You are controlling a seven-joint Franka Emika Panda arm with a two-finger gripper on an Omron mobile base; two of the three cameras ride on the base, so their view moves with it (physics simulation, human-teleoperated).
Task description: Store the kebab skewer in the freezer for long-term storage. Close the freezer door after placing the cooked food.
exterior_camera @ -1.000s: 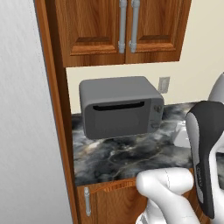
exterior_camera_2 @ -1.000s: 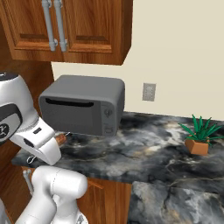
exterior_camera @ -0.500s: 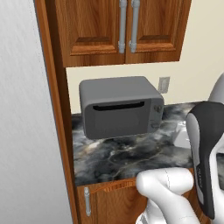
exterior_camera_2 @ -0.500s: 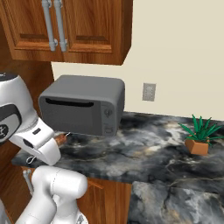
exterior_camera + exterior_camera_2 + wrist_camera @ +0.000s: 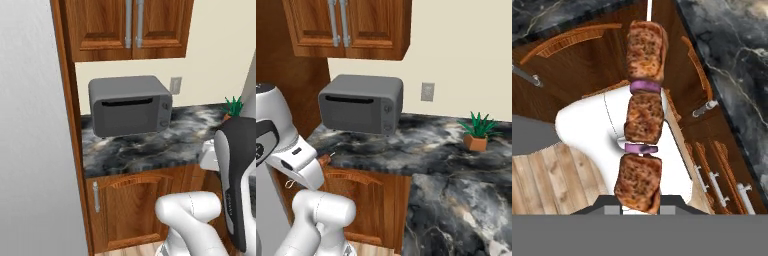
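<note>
Kebab skewer (image 5: 643, 120): held in the gripper (image 5: 638, 204), brown meat chunks with thin purple slices between them, running away from the hand along its axis; its tip shows in the right base view just past the white wrist, off the counter edge
Gripper: jaws narrowed onto the near end of the skewer, gripping the lowest chunk so the rest hangs free and can be laid on a shelf
Height: the skewer hangs over the wood floor (image 5: 557, 180) and cabinet fronts, higher than the marble counter (image 5: 456, 155), carried clear of it, likely for the trip to the freezer
Toaster oven (image 5: 130, 104): grey, sits on the counter under the wooden wall cabinets (image 5: 132, 25), no part in the job
Potted plant (image 5: 477, 131): far end of the counter, well apart from the arm
Grey panel (image 5: 30, 150): fills the left side of the left base view, probably the refrigerator's side; I cannot tell the freezer door's state
Stage: food in hand, storing and door-closing not yet done
</note>
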